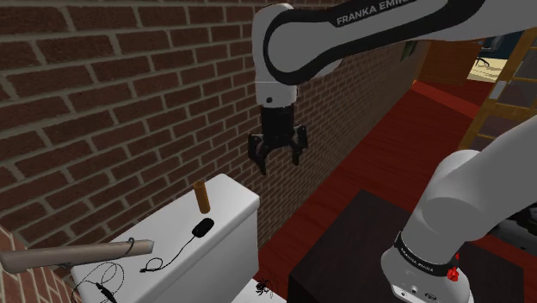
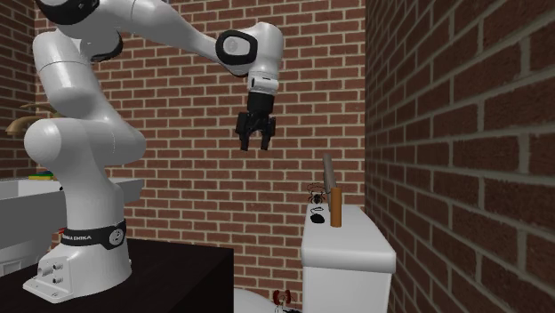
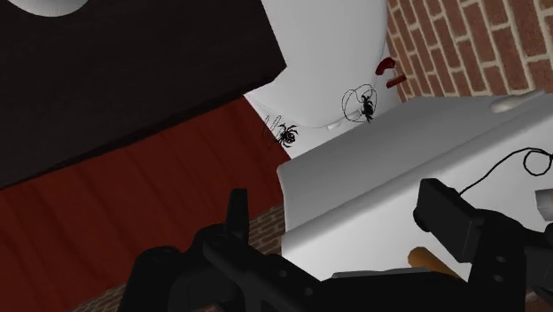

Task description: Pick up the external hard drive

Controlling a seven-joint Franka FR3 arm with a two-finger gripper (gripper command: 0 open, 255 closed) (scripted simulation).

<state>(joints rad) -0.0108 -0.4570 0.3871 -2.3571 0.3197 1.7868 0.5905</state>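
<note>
The external hard drive (image 1: 203, 226) is a small black rounded object with a thin black cable, lying on the white toilet tank lid (image 1: 237, 200). In the second exterior view the drive (image 2: 317, 216) lies just left of an upright brown cylinder (image 2: 337, 206). My gripper (image 1: 277, 159) hangs open in the air, well above the lid and towards the shoulder view's right of the drive, holding nothing. The second exterior view shows the gripper (image 2: 254, 142) high and left of the tank. In the wrist view its fingers (image 3: 452, 213) stand apart over the lid's edge (image 3: 372, 195); the drive's cable (image 3: 523, 164) shows beyond them.
The brown cylinder (image 1: 202, 198) stands just behind the drive. A long grey rod (image 1: 77, 252) and a tangle of black wire (image 1: 103, 282) lie further along the lid. A brick wall runs close behind the tank. The black stand (image 1: 344, 258) sits beside the toilet on a red floor.
</note>
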